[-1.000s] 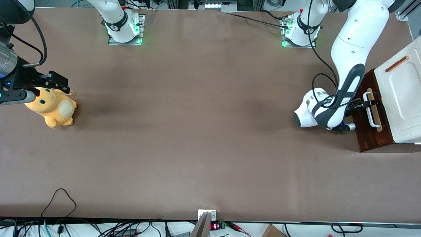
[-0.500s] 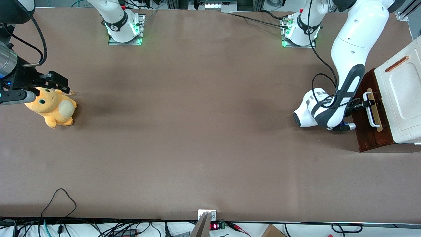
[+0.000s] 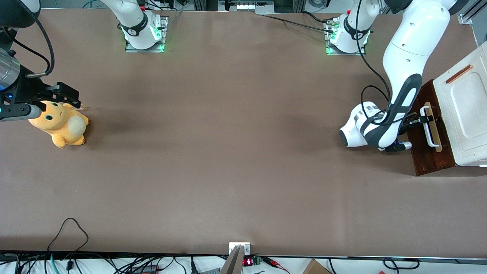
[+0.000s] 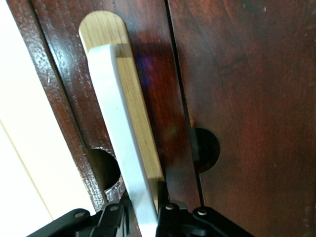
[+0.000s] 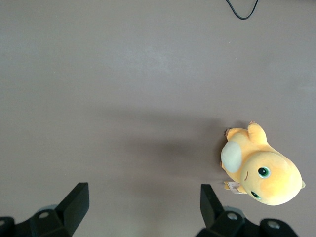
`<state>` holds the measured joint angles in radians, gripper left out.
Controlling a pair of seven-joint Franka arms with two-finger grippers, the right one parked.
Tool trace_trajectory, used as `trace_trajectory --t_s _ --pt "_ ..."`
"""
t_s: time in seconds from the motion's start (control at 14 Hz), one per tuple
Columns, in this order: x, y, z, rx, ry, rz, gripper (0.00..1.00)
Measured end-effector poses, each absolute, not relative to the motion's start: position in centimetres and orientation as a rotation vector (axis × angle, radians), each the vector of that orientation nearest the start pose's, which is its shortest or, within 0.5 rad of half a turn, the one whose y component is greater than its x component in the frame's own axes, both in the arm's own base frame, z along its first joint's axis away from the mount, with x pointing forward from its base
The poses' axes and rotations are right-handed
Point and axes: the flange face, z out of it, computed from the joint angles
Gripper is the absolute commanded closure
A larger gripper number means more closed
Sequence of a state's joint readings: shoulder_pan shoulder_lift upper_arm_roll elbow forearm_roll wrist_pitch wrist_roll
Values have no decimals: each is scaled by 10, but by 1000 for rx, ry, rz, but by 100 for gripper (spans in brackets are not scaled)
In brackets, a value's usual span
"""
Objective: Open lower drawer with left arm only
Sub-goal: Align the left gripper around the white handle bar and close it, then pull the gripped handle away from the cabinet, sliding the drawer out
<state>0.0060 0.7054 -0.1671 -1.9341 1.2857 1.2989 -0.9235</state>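
The lower drawer [image 3: 443, 158] shows a dark red-brown front [image 4: 74, 59] under the white cabinet top [image 3: 466, 110], toward the working arm's end of the table. Its white bar handle [image 3: 429, 131] [image 4: 116, 118] runs along a pale wood strip [image 4: 136, 98]. The left arm [image 3: 403, 57] reaches down in front of the drawer. Its black gripper [image 3: 423, 121] [image 4: 143, 196] has one finger on each side of the bar and is shut on it. The drawer front lies close against the cabinet.
A second red-brown panel [image 4: 247, 98] with a round notch adjoins the drawer front. An orange plush toy [image 3: 61, 123] [image 5: 261, 170] lies toward the parked arm's end of the table. Brown tabletop [image 3: 228, 133] stretches between the toy and the cabinet.
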Motion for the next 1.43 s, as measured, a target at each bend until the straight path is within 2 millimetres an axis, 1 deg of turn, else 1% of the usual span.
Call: trace_trajectory --t_s 0.86,1.43 --pt "530 35 148 -1577 -50 340 82" --pt "528 19 148 -1570 -42 323 82"
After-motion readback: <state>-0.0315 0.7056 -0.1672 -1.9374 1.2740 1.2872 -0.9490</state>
